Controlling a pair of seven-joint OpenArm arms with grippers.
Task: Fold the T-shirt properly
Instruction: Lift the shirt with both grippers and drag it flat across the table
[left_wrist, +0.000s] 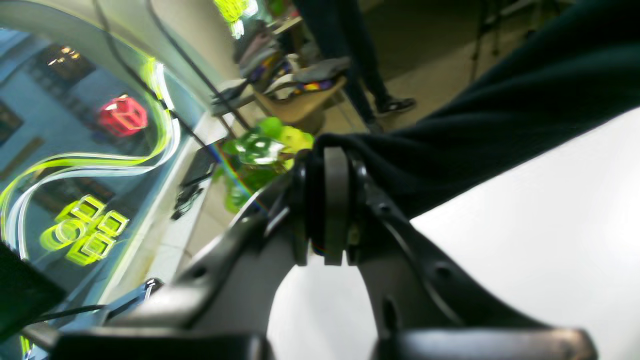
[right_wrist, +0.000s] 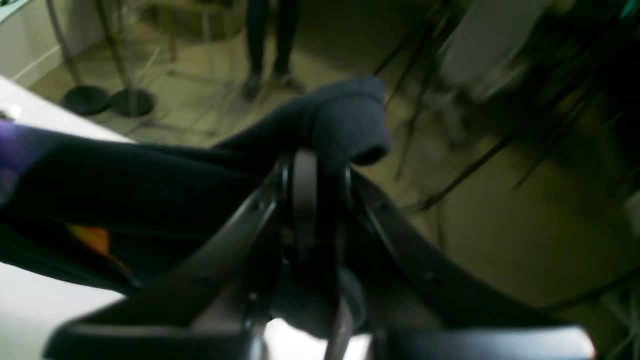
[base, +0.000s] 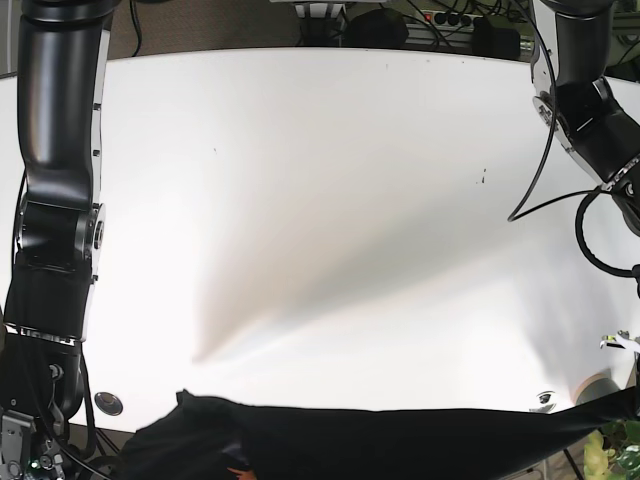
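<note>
The T-shirt (base: 400, 440) is dark navy and hangs stretched along the near edge of the white table, lifted off it. In the left wrist view my left gripper (left_wrist: 330, 200) is shut on a dark edge of the T-shirt (left_wrist: 500, 115), which runs off to the upper right. In the right wrist view my right gripper (right_wrist: 312, 185) is shut on a bunched corner of the T-shirt (right_wrist: 345, 120), with the cloth trailing left and an orange print patch (right_wrist: 90, 240) showing. Part of my left gripper shows at the right edge of the base view.
The white table (base: 330, 200) spreads beyond the shirt. Both arm columns stand at its sides, the right-wrist arm (base: 55, 200) and the left-wrist arm (base: 590, 110). A person's legs (left_wrist: 350, 55) stand past the table edge, near a chair (left_wrist: 295, 105) piled with items.
</note>
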